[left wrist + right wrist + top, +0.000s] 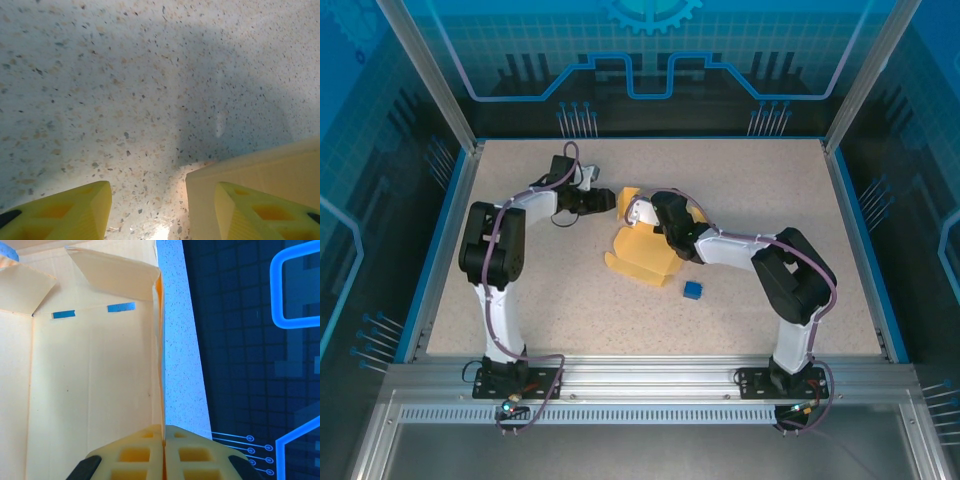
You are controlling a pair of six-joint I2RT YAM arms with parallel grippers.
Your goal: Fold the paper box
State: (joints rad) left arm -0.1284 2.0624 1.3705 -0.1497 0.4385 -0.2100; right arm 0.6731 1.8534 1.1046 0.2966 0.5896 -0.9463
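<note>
The paper box (642,255) is pale yellow cardboard, partly folded, lying mid-table with one flap (631,197) raised toward the far side. My right gripper (658,218) is shut on a thin upright wall of the box; in the right wrist view its jaws (164,432) pinch that wall's edge, and the box's open inside (90,380) spreads to the left. My left gripper (611,200) stands open just left of the raised flap. In the left wrist view a cardboard corner (250,172) sits inside the gap (162,200), against the right finger (260,215).
A small blue cube (693,290) lies on the speckled table right of the box. Two cut slots mark the box's inner fold. Blue rails (855,240) edge the table, with dark panels beyond.
</note>
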